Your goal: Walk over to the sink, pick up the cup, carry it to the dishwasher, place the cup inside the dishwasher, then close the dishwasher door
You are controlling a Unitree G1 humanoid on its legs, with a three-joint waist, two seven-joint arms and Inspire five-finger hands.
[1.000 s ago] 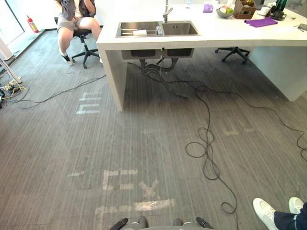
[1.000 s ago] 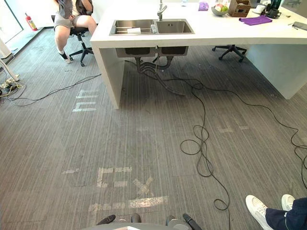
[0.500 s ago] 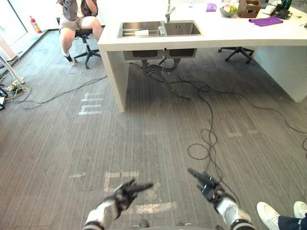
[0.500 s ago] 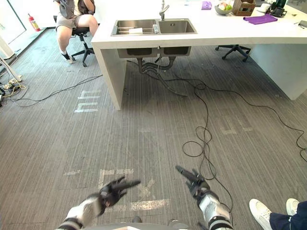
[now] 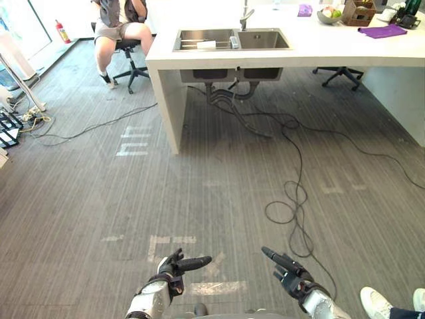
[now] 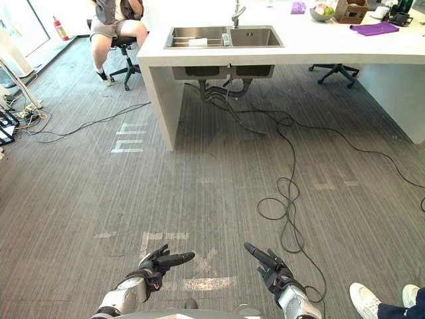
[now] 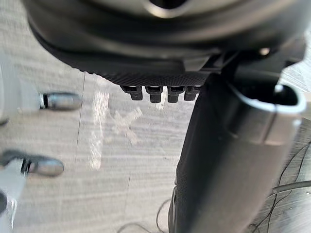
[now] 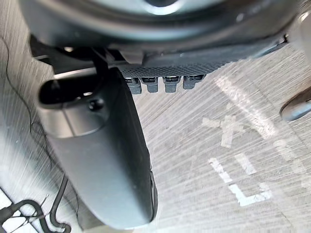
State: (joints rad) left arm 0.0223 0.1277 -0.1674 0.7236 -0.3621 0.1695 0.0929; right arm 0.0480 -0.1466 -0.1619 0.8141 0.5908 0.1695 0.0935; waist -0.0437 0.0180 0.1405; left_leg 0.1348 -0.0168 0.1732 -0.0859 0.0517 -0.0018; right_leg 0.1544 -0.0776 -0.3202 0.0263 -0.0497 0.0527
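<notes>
Steel sink (image 5: 265, 40) stood far off at twelve o'clock, what may have been the cup (image 5: 206, 44), small and white, in its left basin, while my left hand (image 5: 169, 268) and right hand (image 5: 292, 274) hung empty with fingers straight, so I judged nothing yet done.

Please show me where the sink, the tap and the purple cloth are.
sink (image 5: 264, 41), left eye view, bare bottom of its right basin
tap (image 5: 244, 18), left eye view, its upright neck
purple cloth (image 5: 381, 30), left eye view, its middle
</notes>
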